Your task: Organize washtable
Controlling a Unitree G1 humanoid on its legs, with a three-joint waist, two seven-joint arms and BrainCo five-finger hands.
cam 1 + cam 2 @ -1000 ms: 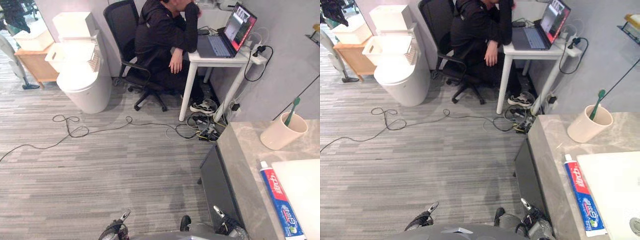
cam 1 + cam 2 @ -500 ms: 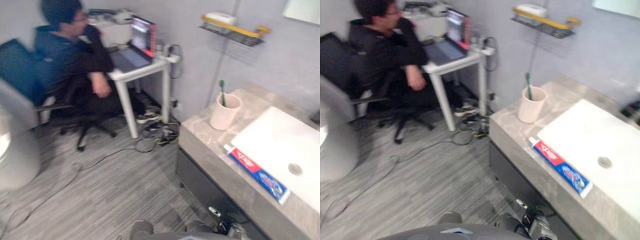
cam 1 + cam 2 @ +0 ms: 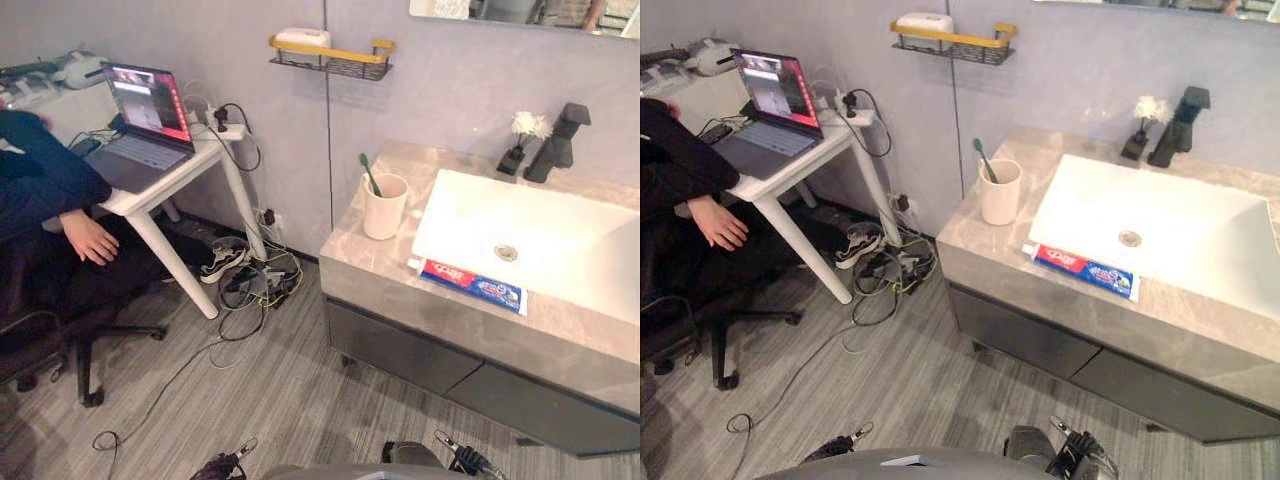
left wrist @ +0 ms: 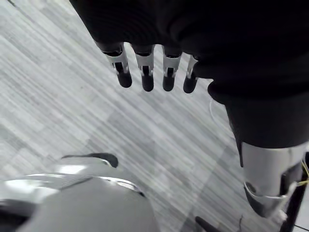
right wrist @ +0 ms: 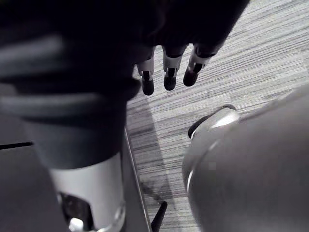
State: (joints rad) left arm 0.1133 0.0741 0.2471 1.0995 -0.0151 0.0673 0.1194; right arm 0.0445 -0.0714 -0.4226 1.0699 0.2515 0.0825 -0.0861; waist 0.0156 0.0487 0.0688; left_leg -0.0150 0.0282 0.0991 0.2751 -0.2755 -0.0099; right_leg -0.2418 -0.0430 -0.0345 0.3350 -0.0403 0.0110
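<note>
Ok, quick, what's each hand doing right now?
Left hand: open, holding nothing, over the floor.
Right hand: open, holding nothing, over the floor.

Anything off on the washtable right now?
Only the toothpaste: it lies loose, flat on the counter in front of the basin, while the toothbrush stands in its cup. Nothing spilled.

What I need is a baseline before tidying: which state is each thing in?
cup: upright on the counter
toothbrush: standing tilted in the cup
toothpaste tube: lying flat on the counter, before the basin
laptop: open, screen lit
left hand: open, holding nothing
right hand: open, holding nothing
</note>
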